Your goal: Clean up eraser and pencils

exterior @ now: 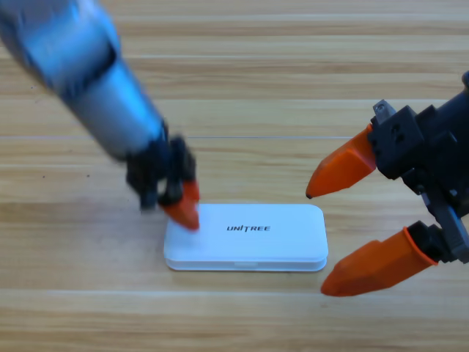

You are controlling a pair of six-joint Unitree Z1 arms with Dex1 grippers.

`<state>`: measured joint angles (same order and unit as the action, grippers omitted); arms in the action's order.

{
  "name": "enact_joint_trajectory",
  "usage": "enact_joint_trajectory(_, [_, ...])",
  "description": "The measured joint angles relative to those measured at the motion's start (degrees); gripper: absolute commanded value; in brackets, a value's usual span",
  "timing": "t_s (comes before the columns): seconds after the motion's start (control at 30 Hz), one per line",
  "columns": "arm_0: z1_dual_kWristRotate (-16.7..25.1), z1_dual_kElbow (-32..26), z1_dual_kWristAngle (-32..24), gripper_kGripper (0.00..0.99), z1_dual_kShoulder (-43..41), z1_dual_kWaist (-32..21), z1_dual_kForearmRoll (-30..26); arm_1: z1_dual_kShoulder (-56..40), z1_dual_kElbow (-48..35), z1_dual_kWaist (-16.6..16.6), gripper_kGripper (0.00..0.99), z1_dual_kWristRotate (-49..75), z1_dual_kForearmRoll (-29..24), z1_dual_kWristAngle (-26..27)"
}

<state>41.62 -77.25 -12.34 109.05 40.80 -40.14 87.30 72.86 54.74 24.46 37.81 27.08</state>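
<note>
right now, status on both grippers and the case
Left gripper at closed white case, left end. Right gripper open, waiting right of case. Eraser, pencils not visible.

Eraser & pencils: none in sight, not on the bare worktop (pixel 242 88) nor in any jaws. The only spot that could hide them is the white case (pixel 278 246), which is shut w/ lid down, so can't tell if they're inside. Case lies flat on the worktop, just toward 6 o'clock from mid-picture, long axis running 9 to 3 o'clock. Rounded corners; lid seam shows along its 6 o'clock edge w/ a small tab at mid-edge. "UNITREE" printed on the lid, midway along its length, reading upright.
</note>
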Motion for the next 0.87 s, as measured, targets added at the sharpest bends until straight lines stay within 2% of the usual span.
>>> enact_joint_trajectory(0.23, [-1.2,-20.3,0.1,0.990,-9.1,0.4,-16.8,-1.4,0.1,0.0,0.943,0.0,0.0,-0.2])
enact_joint_trajectory(0.37, [-3.4,-27.2,0.1,0.990,-12.0,2.4,-23.2,-1.8,0.2,0.0,0.943,0.0,0.0,-0.4])
enact_joint_trajectory(0.7, [-10.0,-27.7,-1.8,0.990,-16.4,11.8,-24.4,-1.9,0.2,0.0,0.943,0.0,0.0,-0.4])
enact_joint_trajectory(0.87, [-12.2,-25.3,-2.3,0.990,-17.5,15.5,-24.5,-1.9,0.2,0.0,0.943,0.0,0.0,-0.4])
